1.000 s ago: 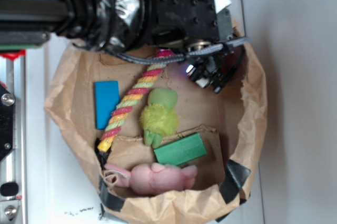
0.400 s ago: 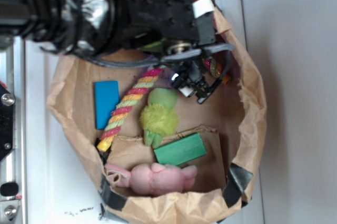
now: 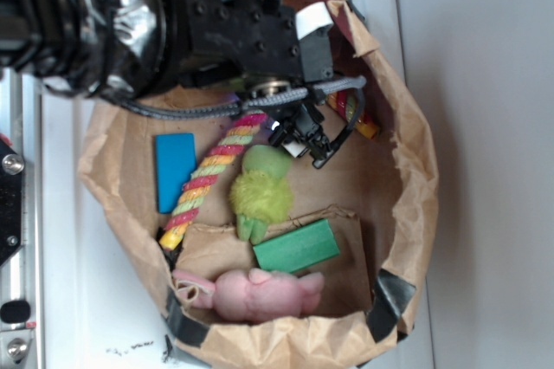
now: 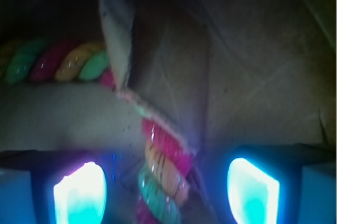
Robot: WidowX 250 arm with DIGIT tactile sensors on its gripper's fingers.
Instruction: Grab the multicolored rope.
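Multicolored rope (image 4: pixel 160 169) between open gripper (image 4: pixel 166 190) fingers, wrist-only.

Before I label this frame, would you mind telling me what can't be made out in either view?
- Exterior view: the arm hides the bend of the multicolored rope; only a short piece shows near the paper bag wall.
- Exterior view: the gripper is dark and small, so how the jaws stand is unreadable.
- Wrist view: dim and blurred; a paper flap covers part of the rope, and the bottom edge cuts off its lower end.

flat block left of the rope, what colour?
Blue. The flat block lies just left of the multicolored rope; the exterior view shows it best.
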